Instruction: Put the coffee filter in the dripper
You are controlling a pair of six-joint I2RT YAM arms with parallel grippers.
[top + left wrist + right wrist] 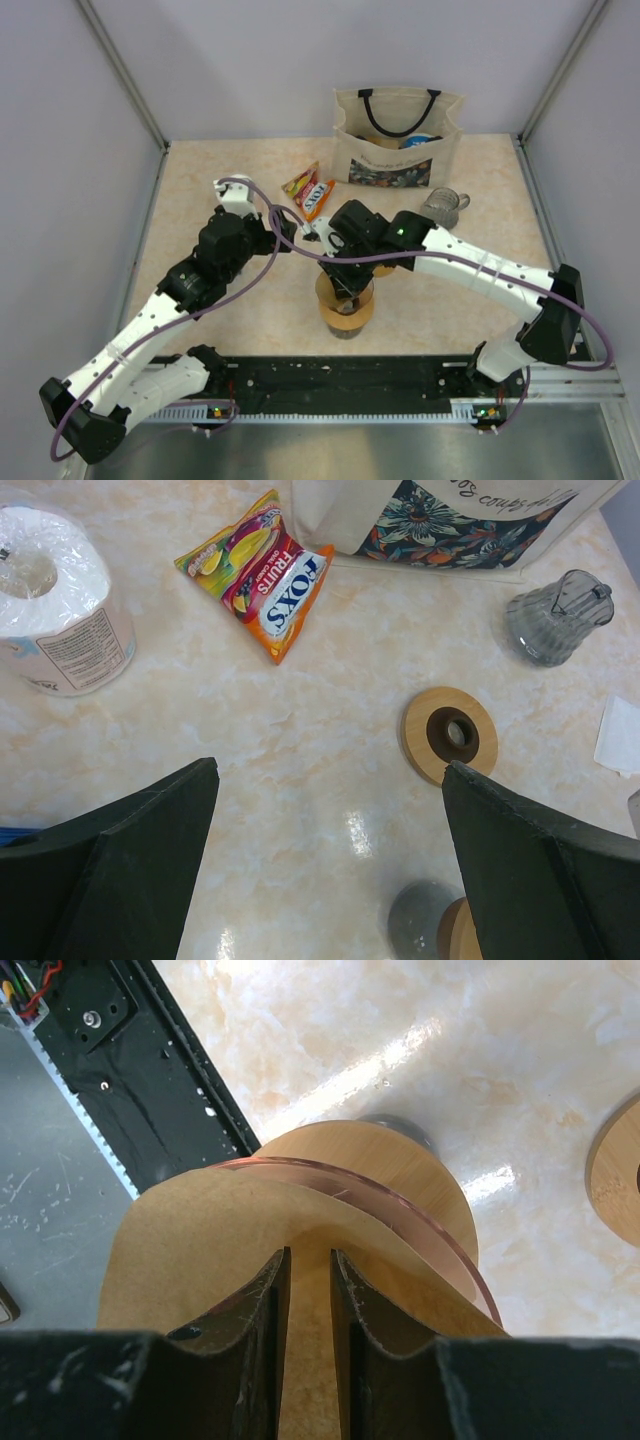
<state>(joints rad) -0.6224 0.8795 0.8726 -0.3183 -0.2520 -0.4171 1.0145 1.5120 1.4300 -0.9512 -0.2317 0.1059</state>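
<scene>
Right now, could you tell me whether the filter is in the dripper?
Partly in: the filter sits inside the rim of the dripper, with the right gripper part open over it. Fully seated: cannot tell.

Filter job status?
Done: filter picked up and brought to the dripper rim. In hand: nothing; right gripper is part open over the paper there; left gripper hangs open, empty. Left: seat it in the cone.
</scene>
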